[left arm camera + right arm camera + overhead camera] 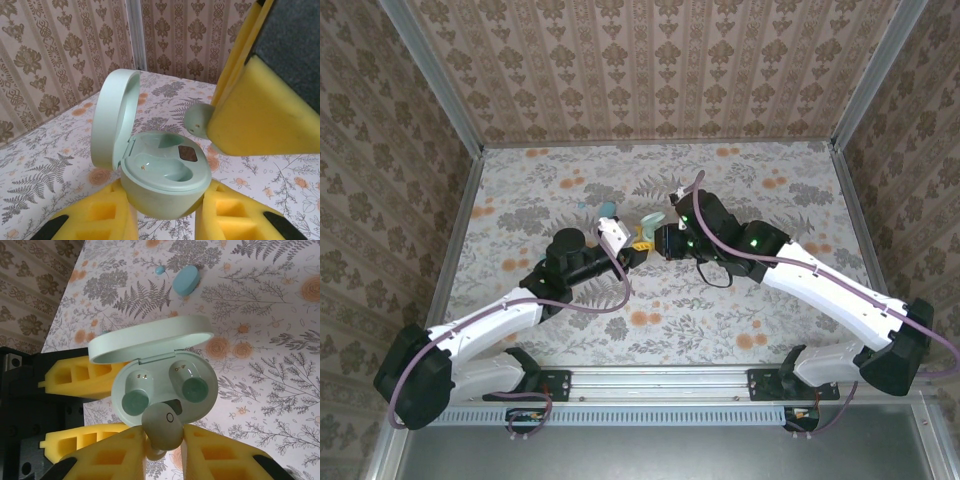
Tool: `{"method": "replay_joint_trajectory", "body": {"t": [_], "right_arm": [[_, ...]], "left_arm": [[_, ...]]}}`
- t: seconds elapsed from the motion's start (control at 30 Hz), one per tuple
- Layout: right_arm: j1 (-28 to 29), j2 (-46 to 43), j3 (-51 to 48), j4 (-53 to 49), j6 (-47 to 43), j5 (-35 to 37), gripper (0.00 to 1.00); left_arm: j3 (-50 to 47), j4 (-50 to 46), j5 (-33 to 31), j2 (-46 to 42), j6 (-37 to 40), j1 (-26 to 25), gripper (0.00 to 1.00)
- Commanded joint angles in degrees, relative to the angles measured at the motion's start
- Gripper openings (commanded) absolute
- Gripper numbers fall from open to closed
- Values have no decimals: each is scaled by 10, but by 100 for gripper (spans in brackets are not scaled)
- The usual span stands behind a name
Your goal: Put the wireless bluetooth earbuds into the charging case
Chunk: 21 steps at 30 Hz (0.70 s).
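My left gripper (pixel 165 215) is shut on the base of a mint-green charging case (pixel 160 185), whose lid (pixel 112 117) stands open. Both sockets (pixel 135 402) in the case (pixel 200 365) are empty. My right gripper (pixel 164 440) is shut on a pale mint earbud (pixel 162 427) and holds it just over the case's front rim. The earbud (pixel 197 120) sticks out from the right gripper's yellow fingers (pixel 255 110) above the case. In the top view, the left gripper (pixel 638 245) and the right gripper (pixel 658 240) meet at mid-table around the case (pixel 649 220).
A closed teal-blue oval pebble (pixel 186 280) lies on the floral tabletop beyond the case, with a tiny light-blue bit (pixel 160 270) beside it. Patterned walls and metal frame posts (pixel 134 30) enclose the table.
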Motion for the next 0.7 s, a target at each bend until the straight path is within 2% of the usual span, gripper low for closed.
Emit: {"method": "replay_joint_trajectory", "body": {"t": [0.0, 0.67], "right_arm": [[0, 5, 20, -13, 5, 17, 23], [0, 62, 44, 5, -4, -3, 23]], "left_arm": [[7, 27, 2, 4, -9, -4, 4], [4, 27, 12, 7, -19, -6, 4]]}}
